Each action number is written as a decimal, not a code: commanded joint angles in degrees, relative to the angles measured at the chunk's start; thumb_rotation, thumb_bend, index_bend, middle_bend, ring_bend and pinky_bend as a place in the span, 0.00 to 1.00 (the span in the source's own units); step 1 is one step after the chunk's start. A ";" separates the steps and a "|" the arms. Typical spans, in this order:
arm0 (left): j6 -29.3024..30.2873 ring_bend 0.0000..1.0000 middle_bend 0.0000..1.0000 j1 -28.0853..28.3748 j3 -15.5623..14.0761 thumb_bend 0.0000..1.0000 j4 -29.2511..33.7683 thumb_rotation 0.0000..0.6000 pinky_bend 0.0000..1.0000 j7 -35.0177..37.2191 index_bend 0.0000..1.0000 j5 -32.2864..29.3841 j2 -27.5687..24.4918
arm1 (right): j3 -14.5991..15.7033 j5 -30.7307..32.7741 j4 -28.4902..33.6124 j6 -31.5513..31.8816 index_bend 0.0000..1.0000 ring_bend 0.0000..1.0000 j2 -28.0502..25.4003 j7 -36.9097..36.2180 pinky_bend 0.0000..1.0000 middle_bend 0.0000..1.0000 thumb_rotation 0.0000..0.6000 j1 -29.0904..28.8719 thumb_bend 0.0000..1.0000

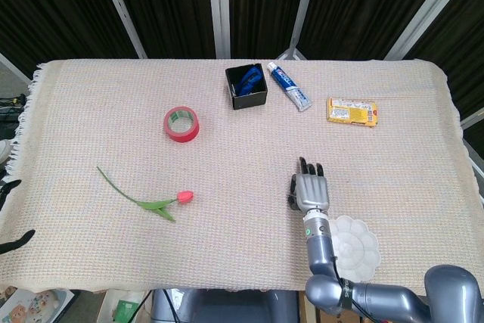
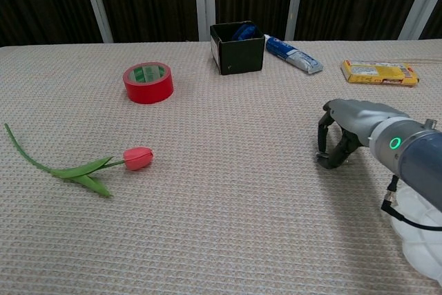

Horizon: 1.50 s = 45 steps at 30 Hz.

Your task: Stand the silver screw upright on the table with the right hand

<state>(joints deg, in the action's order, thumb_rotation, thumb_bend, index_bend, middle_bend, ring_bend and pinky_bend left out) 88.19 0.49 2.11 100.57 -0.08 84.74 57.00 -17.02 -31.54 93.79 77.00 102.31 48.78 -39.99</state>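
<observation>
My right hand [image 1: 310, 188] [image 2: 340, 135] arches over the cloth at the table's front right, palm down, with its fingertips [image 2: 333, 160] touching the fabric. The silver screw shows in neither view; it may lie under the hand, but I cannot tell. Nothing can be seen between the thumb and the fingers. My left hand shows only at the left edge of the head view.
A white scalloped dish [image 1: 354, 243] sits just behind the right wrist at the front edge. Further off lie a pink tulip [image 1: 184, 197], a red tape roll [image 1: 181, 124], a black box [image 1: 246, 86], a toothpaste tube [image 1: 290, 88] and a yellow packet [image 1: 352, 111].
</observation>
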 commanded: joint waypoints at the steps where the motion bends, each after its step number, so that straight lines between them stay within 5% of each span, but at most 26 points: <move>1: -0.03 0.00 0.00 0.01 -0.03 0.25 0.02 1.00 0.00 -0.03 0.17 0.03 -0.01 | -0.39 -0.56 1.20 0.18 0.59 0.12 -0.57 -0.82 0.07 0.05 1.00 0.19 0.35; 16: 0.07 0.00 0.00 -0.03 -0.11 0.25 0.09 1.00 0.00 -0.26 0.17 0.20 0.04 | -3.98 0.48 5.10 -2.49 0.60 0.12 -5.07 -8.14 0.07 0.05 1.00 1.91 0.35; 45: 0.22 0.00 0.00 -0.09 -0.13 0.25 0.19 1.00 0.00 -0.80 0.17 0.22 0.19 | -2.72 4.42 5.73 -5.57 0.53 0.12 -8.76 -9.13 0.07 0.05 1.00 0.73 0.35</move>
<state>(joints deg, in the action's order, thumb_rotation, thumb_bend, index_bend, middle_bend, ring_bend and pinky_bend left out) 88.41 0.39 1.98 100.76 -0.88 84.96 57.20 -19.82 -27.24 99.40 71.54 93.67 39.54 -39.19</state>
